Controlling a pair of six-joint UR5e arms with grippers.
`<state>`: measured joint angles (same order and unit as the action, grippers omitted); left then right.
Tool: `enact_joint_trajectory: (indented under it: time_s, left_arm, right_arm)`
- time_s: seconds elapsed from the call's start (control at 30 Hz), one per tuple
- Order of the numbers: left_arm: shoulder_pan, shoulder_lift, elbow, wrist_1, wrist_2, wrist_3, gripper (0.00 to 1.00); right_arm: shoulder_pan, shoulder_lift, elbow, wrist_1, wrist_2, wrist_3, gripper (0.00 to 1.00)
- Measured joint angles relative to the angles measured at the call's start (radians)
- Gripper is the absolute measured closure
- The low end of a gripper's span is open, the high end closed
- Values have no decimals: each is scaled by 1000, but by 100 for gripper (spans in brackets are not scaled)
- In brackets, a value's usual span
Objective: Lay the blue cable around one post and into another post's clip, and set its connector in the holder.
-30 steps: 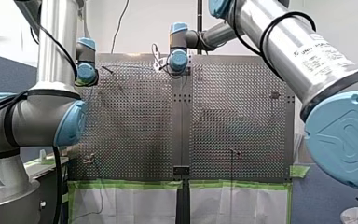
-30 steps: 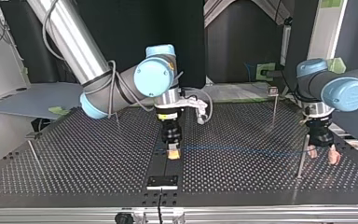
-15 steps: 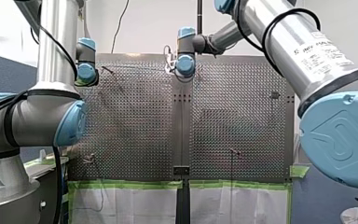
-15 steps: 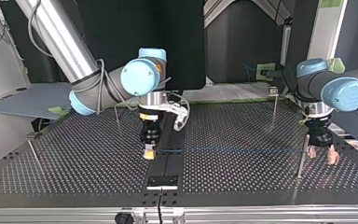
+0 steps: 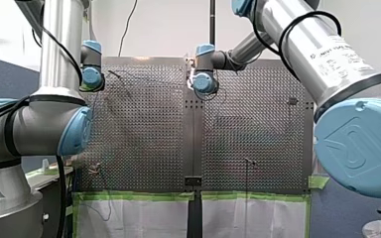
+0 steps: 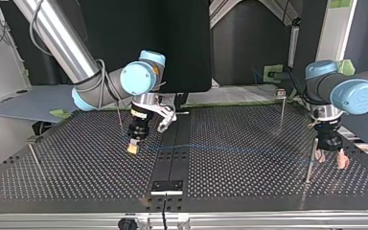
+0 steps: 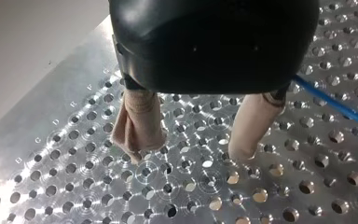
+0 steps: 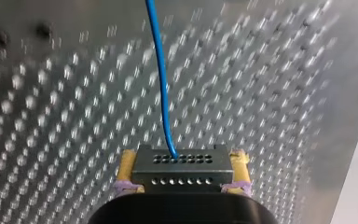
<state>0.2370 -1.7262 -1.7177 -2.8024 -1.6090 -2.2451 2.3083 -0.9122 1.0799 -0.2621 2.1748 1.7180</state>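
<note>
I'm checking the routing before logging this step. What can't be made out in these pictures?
Right wrist view: the cable leaves the connector in my right gripper and runs off the edge; its path is unseen.
Top view: whether the cable wraps the post by my left gripper or only passes it; too thin to tell.
Front view: both grippers hidden behind the wrist joints.
Left wrist view: the post is outside it.

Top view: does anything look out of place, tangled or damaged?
Nothing stands out. The blue cable runs straight and untangled from the connector, clamped in my right hand, across the table toward my open, empty left hand.
</note>
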Motion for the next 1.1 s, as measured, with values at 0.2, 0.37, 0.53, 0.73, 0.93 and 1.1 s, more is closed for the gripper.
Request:
enact_joint_trajectory:
  time_s: [0.2,0.37,0.53,0.73,0.93,1.1]
  left_arm:
    - [0,0,0,6,14,-13,0]
    - [0,0,0,9,17,-14,0]
    - [0,0,0,9,16,-11,0]
    - [0,0,0,9,15,-7,0]
    - [0,0,0,9,15,-6,0]
    - [-1,0,0,9,15,-5,0]
  right_arm:
    - [-20,1,57,-57,51,-7,100]
    - [-34,2,103,-103,65,-3,100]
    - [-66,3,155,-155,67,19,100]
    - [-96,4,210,-210,66,41,100]
    - [-128,7,259,-259,69,66,100]
    - [-159,8,311,-311,73,81,100]
